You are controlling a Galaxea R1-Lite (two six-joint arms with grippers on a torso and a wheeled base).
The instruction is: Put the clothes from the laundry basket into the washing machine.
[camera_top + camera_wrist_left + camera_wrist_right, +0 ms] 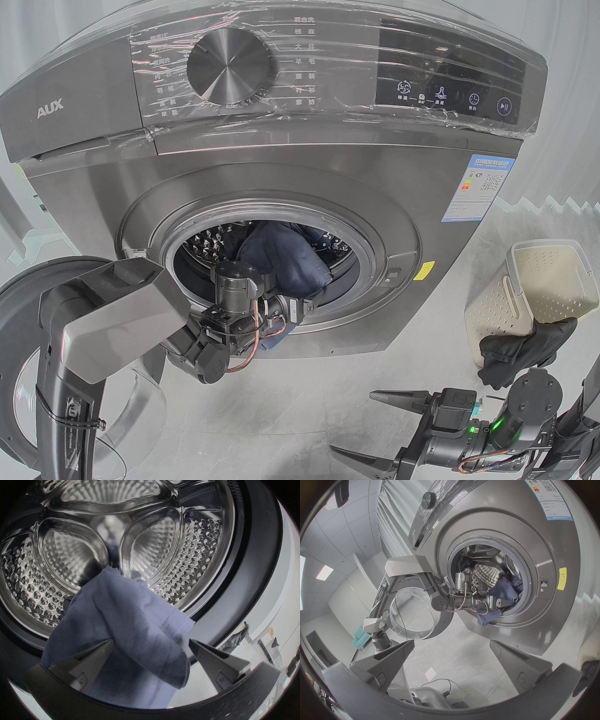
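The washing machine (387, 187) stands with its round opening uncovered. A navy blue garment (284, 256) lies in the drum mouth and hangs over the lower rim. My left gripper (310, 306) is at that rim, open, with the blue garment (125, 630) lying between its spread fingers and the steel drum (78, 552) behind. A cream laundry basket (550, 275) leans on the floor to the right, and a black garment (525, 350) hangs from its lower edge. My right gripper (353, 422) is low in front of the basket, open and holding nothing.
The washer door (19, 350) is swung open to the left, its glass bowl behind my left arm. Bare grey floor (312, 400) lies between the machine and my right gripper. The drum behind the blue garment has free room.
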